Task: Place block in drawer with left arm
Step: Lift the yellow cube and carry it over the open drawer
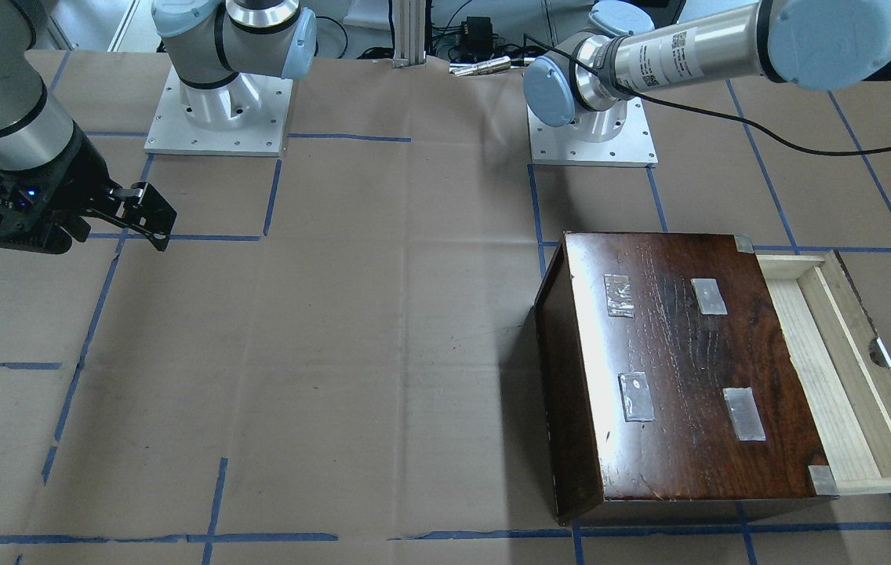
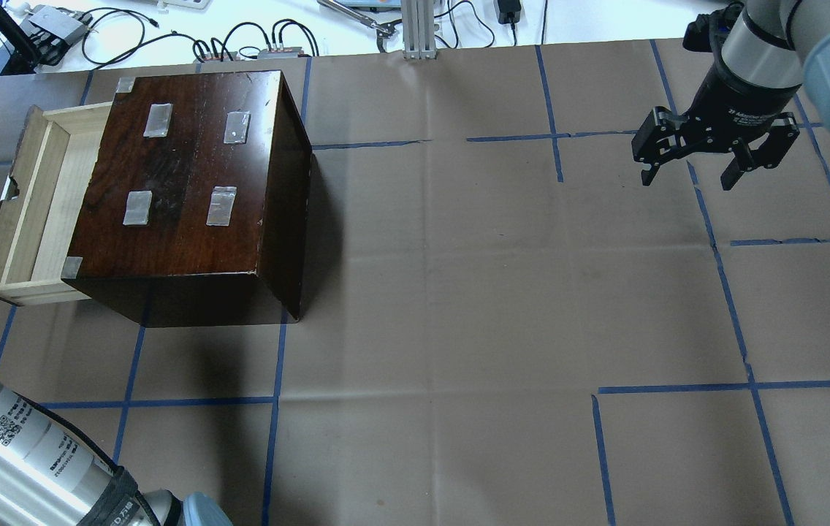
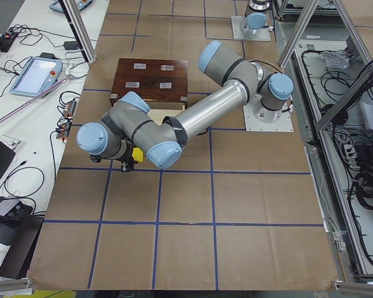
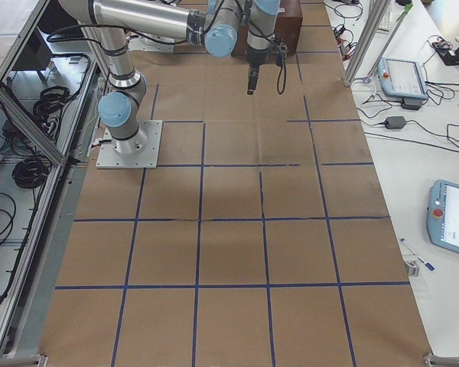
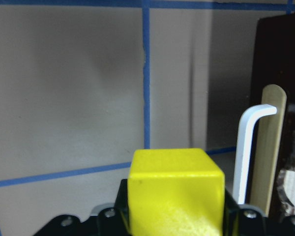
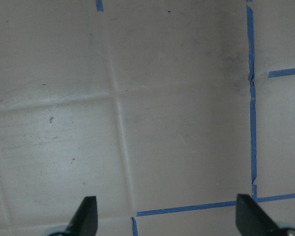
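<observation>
Nearest, in the left wrist view: block (image 5: 174, 187), bright yellow, sitting clamped between the fingers of the left gripper (image 5: 174, 216), which is gripping it high above the counter (image 5: 64, 98). Beyond it: drawer (image 2: 28, 212), a pale wood tray, standing pulled out of the cabinet (image 2: 188, 161), with the block hanging just outside the drawer's front panel and not lying in the tray. The cabinet, glossy dark brown, is carrying several tape patches (image 2: 158, 120) on its top. Farthest: right gripper (image 2: 687, 179), hovering over the counter with jaws spread wide, holding nothing, well apart from the cabinet.
</observation>
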Action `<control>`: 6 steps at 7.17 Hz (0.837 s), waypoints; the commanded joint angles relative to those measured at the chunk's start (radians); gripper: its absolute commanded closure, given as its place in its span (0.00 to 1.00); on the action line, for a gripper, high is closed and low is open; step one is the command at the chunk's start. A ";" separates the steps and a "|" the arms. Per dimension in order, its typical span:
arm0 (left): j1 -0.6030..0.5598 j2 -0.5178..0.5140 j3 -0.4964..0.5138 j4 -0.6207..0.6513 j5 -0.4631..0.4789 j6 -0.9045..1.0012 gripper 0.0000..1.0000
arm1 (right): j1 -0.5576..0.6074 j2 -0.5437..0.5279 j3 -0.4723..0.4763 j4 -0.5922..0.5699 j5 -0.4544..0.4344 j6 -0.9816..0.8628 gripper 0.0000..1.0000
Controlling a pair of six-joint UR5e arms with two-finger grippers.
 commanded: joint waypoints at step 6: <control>-0.162 0.543 -0.808 0.501 0.002 -0.261 0.72 | 0.000 0.000 0.001 0.000 0.000 0.000 0.00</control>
